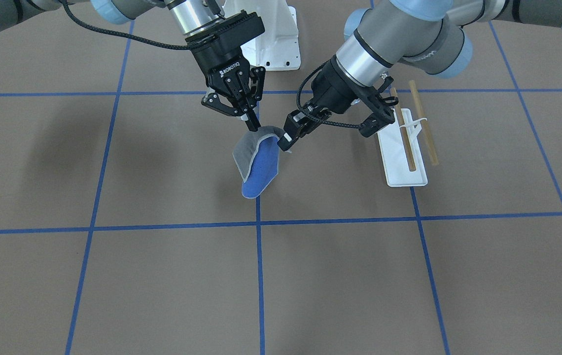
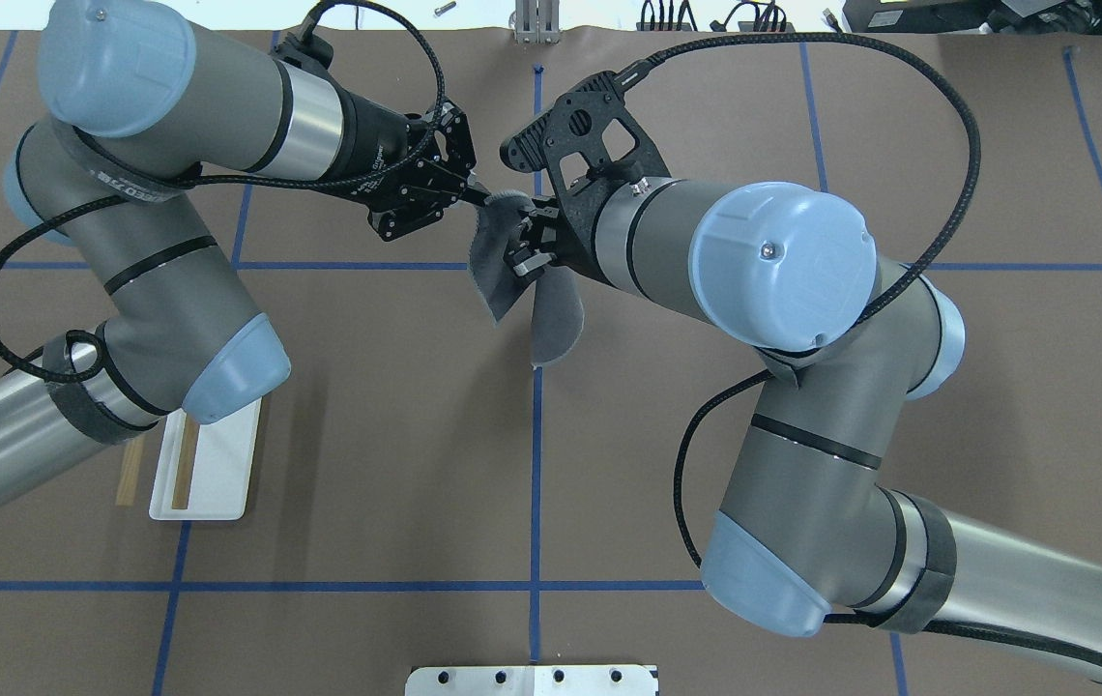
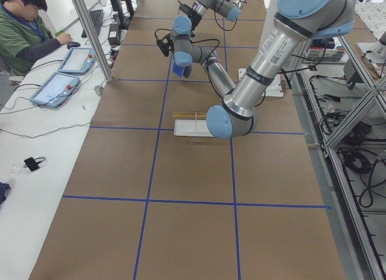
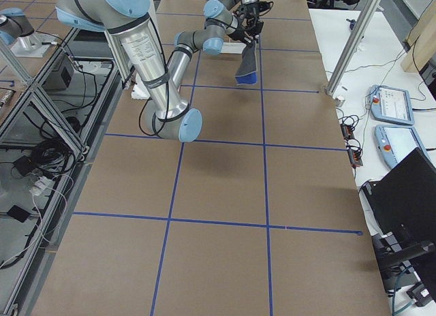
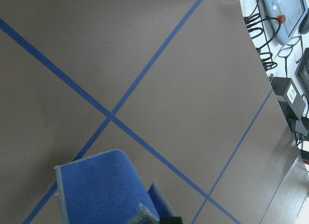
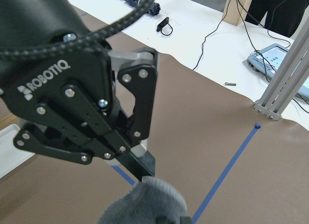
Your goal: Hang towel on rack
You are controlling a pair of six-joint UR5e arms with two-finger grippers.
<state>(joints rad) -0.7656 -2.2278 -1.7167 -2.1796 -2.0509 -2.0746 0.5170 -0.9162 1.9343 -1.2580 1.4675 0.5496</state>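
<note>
1. The towel (image 1: 260, 167) hangs between the two sets of jaws. Its top fold runs from one pair to the other, and the rest droops below them. The grey face is turned outward near the top and the blue face shows at the lower end. The lowest corner clears the table (image 1: 113, 276).
2. The right gripper (image 1: 250, 123) has its jaws drawn narrow, pinching the grey fold at one end. The left gripper (image 1: 286, 139) is likewise clamped on the pale stitched edge at the other end.
3. The rack (image 1: 402, 165) stands beyond the left gripper, on the side away from the towel and well apart from both pairs of jaws. Its two wooden rods (image 1: 423, 123) run parallel above the white base.
4. The cloth looks light, soft and limp, and it sags wherever the jaws do not hold it. Its pile probably grips well, so it is neither slippery nor fragile. The best hold is likely along one edge near two corners, kept taut enough to drape over a rod.
5. "ROBOTIQ" reads in white on the right gripper's body in the front-facing view. The same word shows on the left gripper in the right wrist view.
</note>
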